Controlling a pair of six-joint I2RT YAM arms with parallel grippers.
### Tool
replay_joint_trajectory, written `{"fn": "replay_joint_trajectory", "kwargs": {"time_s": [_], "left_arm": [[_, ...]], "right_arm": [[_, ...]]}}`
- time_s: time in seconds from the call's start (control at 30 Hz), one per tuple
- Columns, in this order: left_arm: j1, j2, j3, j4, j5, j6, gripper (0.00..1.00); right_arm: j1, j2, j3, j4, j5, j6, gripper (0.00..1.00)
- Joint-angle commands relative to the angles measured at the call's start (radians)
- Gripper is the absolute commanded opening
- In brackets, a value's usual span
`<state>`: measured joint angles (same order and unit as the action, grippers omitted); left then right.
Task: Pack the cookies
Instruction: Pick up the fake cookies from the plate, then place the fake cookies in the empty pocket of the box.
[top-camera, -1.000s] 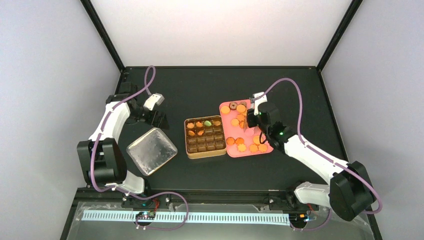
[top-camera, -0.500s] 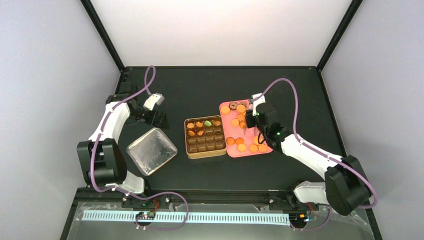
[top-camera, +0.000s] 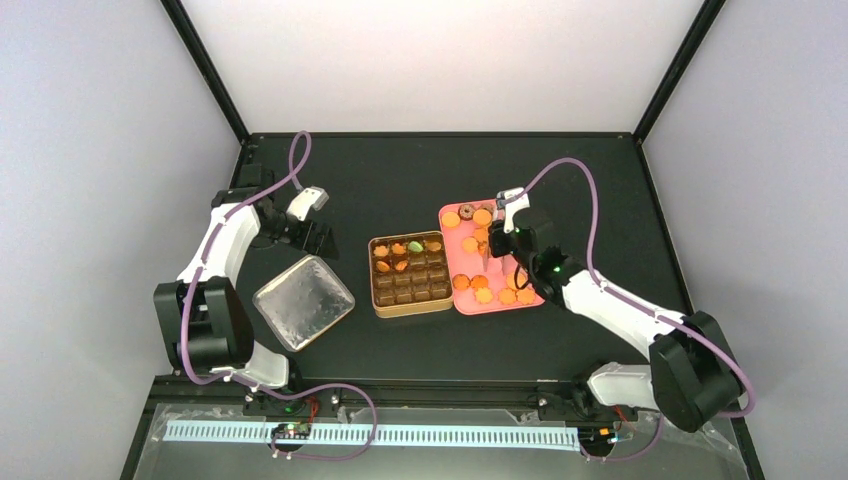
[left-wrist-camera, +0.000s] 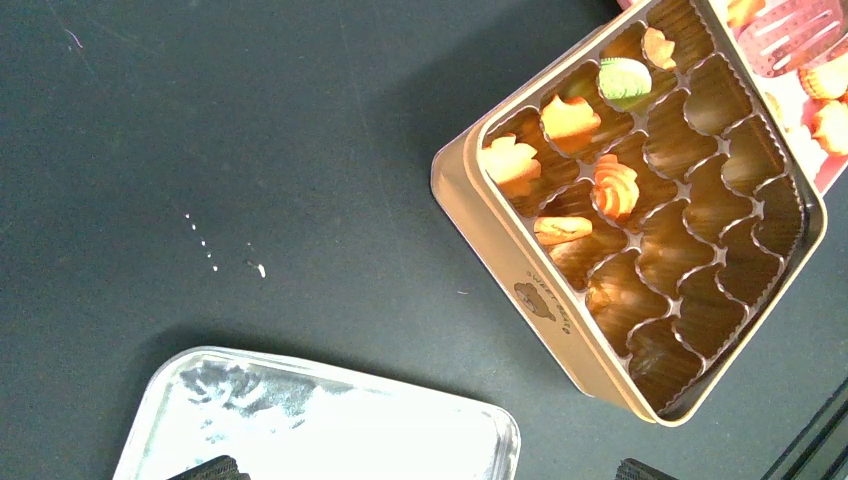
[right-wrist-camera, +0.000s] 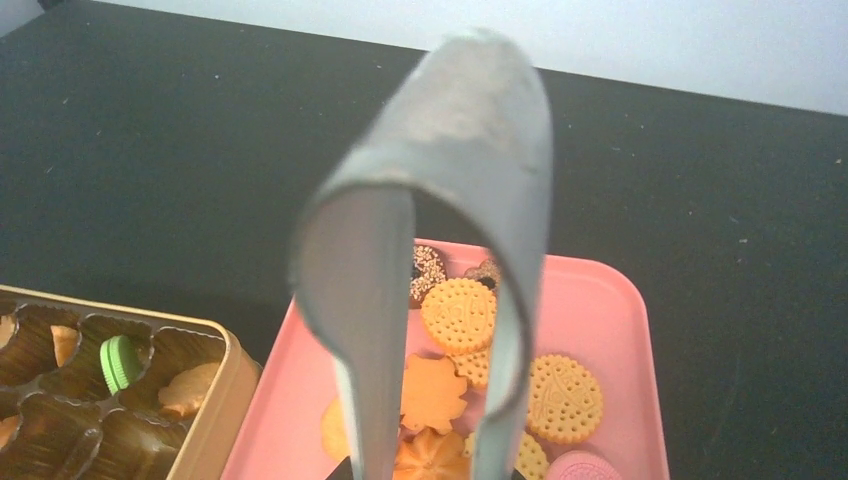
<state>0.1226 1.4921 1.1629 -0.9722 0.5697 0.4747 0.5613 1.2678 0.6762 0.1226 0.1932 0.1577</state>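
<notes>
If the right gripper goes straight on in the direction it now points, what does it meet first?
Probably the orange cookies on the pink tray: the right gripper, holding the metal tongs, points down at them. How near their tips are, I cannot tell.

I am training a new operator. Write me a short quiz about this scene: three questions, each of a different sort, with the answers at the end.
1. True or false: the green cookie already lies in a compartment of the tin.
2. What does the right claw hold? A) metal tongs B) a spoon C) nothing
3. Fill the gap: the cookies not yet packed lie on a ____ tray.

Key: 1 true; 2 A; 3 pink.
</notes>
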Motion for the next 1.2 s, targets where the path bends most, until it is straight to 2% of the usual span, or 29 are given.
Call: {"fn": "replay_joint_trajectory", "kwargs": {"time_s": [0.0,0.27,0.43,0.6,0.73,0.93,1.17], "left_arm": [[-0.005,-0.023,0.027,-0.016,0.005,0.011,0.99],[-0.005,-0.020,0.028,-0.014,0.007,0.009,0.99],[-0.005,-0.021,0.026,-0.014,0.006,0.008,0.99],[-0.005,-0.024,0.024,-0.014,0.007,0.008,0.99],[-0.005,-0.028,0.024,-0.014,0.006,0.008,0.99],[-0.006,-0.030,0.024,-0.016,0.013,0.005,0.99],[-0.005,-0.031,0.023,-0.017,0.008,0.010,0.99]], "right_arm": [[0.005,-0.053,0.005,-0.013,-0.005,0.002,0.25],[0.014,-0.156,0.067,-0.069,-0.031,-0.008,0.24],[0.074,-0.162,0.135,-0.077,-0.074,0.004,0.24],[0.200,-0.080,0.240,-0.077,-0.086,-0.003,0.25],[0.257,0.017,0.309,-0.062,-0.128,-0.004,0.25],[0.289,0.159,0.394,-0.054,-0.156,-0.017,0.25],[0.289,0.238,0.440,-0.029,-0.165,-0.021,0.26]]}}
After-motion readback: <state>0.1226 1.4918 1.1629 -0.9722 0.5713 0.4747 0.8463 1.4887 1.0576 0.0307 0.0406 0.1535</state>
